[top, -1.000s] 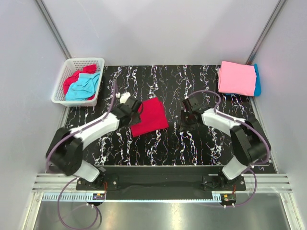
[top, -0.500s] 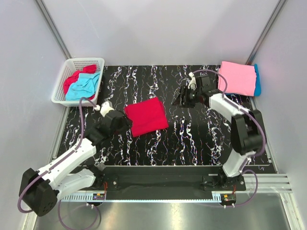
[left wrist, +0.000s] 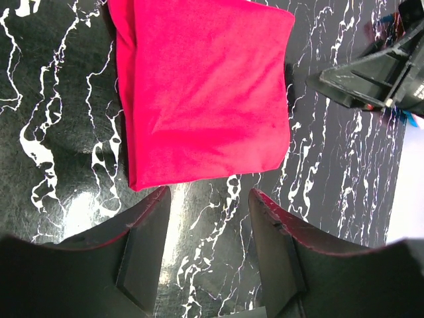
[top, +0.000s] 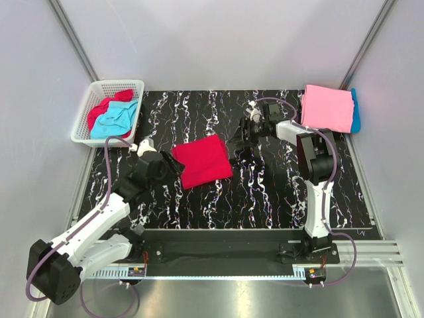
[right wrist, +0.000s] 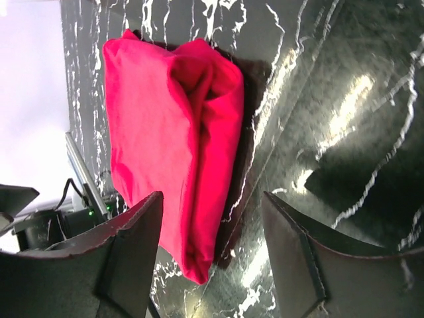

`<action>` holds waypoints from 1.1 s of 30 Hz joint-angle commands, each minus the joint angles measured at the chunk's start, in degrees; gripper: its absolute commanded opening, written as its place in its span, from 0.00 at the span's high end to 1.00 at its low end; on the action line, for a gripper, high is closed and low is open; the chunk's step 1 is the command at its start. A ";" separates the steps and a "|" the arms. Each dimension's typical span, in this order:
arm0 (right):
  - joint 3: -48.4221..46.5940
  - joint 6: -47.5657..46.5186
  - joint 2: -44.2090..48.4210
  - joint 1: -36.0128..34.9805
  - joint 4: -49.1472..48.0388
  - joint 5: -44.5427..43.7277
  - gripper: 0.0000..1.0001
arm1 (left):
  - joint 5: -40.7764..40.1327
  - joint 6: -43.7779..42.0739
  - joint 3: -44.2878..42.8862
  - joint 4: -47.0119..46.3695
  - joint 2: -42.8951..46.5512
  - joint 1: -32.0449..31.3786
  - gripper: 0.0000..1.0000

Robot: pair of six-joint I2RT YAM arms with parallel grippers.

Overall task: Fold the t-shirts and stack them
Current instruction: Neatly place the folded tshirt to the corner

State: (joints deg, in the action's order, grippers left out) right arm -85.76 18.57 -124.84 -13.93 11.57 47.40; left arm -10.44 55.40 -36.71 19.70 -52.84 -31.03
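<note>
**Folded crimson shirt mid-table, both pincers empty beside it**

The crimson t-shirt point(top: 205, 161) lies folded into a rough rectangle at the middle of the table point(top: 265, 199), a little to the left. In the right wrist view its nearer edge is puffed and creased, with layers rolling over one another. I judge it light, limp and quick to slump. A pinch on the top layer alone would likely peel the fold open, so I would take the whole stack of layers at opposite edges and keep it level.

My left gripper point(left wrist: 209, 199) sits just off the shirt's left edge, its fingers moderately apart with nothing between them. My right gripper point(right wrist: 212, 197) faces the opposite edge from a short way off, spread wide and also empty.

The pink t-shirt point(top: 326, 107) is folded at the far right corner, resting on a turquoise t-shirt point(top: 356, 109) that shows only as a strip. I take that pile to be where this one goes. More loose shirts point(top: 114, 121) lie crumpled in the white basket point(top: 118, 83) at the far left.
</note>
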 commanded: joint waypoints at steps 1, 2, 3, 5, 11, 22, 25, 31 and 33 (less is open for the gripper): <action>-3.01 -1.69 -2.68 -0.31 -1.73 5.33 0.32 | 2.52 -1.70 -2.93 -1.42 0.10 0.70 0.44; -3.27 -1.78 -3.13 -0.30 -1.64 5.86 0.32 | 2.61 -1.78 -2.93 -1.51 0.19 0.79 0.45; -3.36 -1.95 -3.65 -0.39 -1.47 6.39 0.32 | 2.70 -1.78 -2.93 -1.51 0.11 0.97 0.45; -3.72 -2.13 -5.06 -0.31 -1.29 7.61 0.32 | 2.88 -2.05 -3.02 -1.51 0.28 1.23 0.44; -3.63 -3.97 -7.17 -1.27 0.47 10.51 0.34 | 3.14 -2.05 -2.49 -1.68 0.46 1.67 0.44; -7.49 -7.84 -11.74 -6.89 5.39 13.95 0.34 | 3.67 -2.40 -1.52 -2.04 1.25 2.46 0.44; -8.72 -7.76 -12.71 -8.04 6.00 13.69 0.35 | 3.67 -2.66 -1.26 -1.60 2.21 2.73 0.44; -8.99 -7.05 -13.59 -8.92 6.53 11.67 0.52 | 3.67 -3.28 -1.26 -0.81 3.35 3.78 0.44; -8.99 -7.14 -13.59 -8.92 7.32 10.61 0.63 | 3.76 -3.45 -1.09 -0.63 3.44 4.04 0.44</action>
State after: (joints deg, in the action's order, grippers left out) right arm -93.84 12.60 -136.81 -22.41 16.34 61.49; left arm -7.64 53.30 -37.04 20.05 -50.48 -27.53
